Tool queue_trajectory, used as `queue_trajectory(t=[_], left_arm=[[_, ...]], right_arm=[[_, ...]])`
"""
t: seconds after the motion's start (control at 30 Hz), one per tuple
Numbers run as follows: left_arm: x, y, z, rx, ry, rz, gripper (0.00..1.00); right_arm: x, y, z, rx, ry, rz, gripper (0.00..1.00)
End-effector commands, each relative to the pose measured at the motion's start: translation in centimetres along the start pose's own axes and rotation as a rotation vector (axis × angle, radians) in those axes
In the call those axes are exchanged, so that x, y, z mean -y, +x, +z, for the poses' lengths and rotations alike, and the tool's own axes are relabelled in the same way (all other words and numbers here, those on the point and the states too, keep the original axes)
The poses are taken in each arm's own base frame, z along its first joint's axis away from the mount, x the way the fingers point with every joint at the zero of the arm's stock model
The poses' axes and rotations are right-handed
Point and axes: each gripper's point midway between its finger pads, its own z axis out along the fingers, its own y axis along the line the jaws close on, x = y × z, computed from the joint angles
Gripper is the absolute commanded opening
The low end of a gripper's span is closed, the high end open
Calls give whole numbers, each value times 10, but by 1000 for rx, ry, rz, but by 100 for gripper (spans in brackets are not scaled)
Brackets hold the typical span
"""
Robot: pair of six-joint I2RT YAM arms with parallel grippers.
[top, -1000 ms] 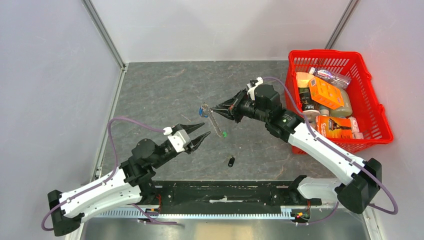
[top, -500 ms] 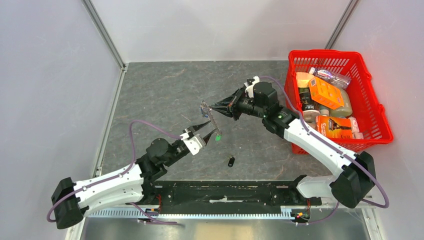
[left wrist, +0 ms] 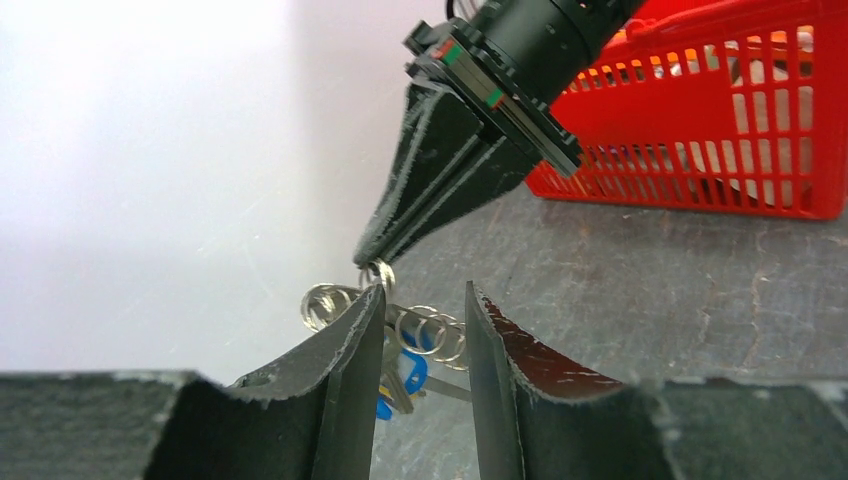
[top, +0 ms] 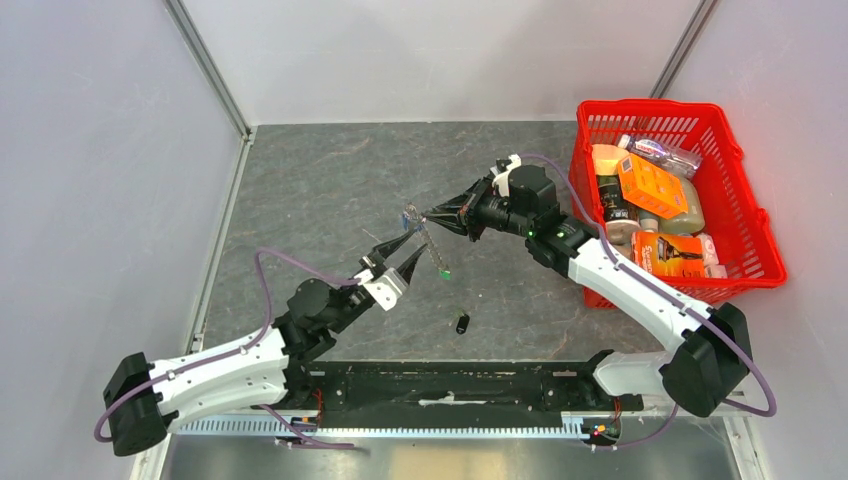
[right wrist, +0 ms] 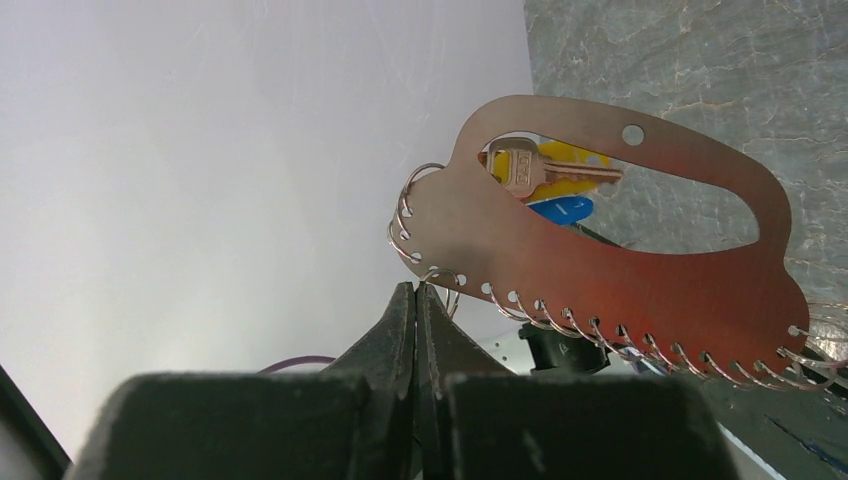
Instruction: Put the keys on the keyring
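Note:
My right gripper is shut on a small ring at the edge of the keyring, a flat silver loop held above the table. Several keys hang on it, among them one yellow-capped, one blue-capped and one with a bare metal head. Its row of small rings runs along the edge towards the green tag. My left gripper is open just below the right fingertips, one finger on each side of the keyring's small rings. A black-capped key lies loose on the table, nearer the arm bases.
A red basket full of bottles and boxes stands at the right side of the grey table. Pale walls close in the left, the back and the right.
My left arm has moved slightly beside the hanging keyring, and its fingers now straddle the rings. The right gripper has kept its hold, almost still.

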Motion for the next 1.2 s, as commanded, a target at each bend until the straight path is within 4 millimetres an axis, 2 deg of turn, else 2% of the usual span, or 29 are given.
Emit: queue_trajectory(t=[0.0, 0.3, 0.47, 0.63, 0.97, 1.17], left_arm=[[-25, -27, -1, 80, -91, 57, 41], [-19, -19, 13, 52, -74, 98, 40], [-23, -17, 14, 49, -102, 120, 40], [-27, -22, 12, 59, -129, 133, 40], [-34, -40, 0, 114, -148, 103, 39], [-30, -39, 8, 105, -133, 122, 39]], right_arm=[[-29, 5, -12, -16, -105, -34, 0], [-35, 10, -18, -34, -131, -28, 0], [-39, 15, -22, -51, -146, -29, 0], [-43, 17, -28, -55, -157, -38, 0], [-36, 16, -26, -49, -142, -32, 0], [-37, 19, -28, -60, -154, -26, 0]])
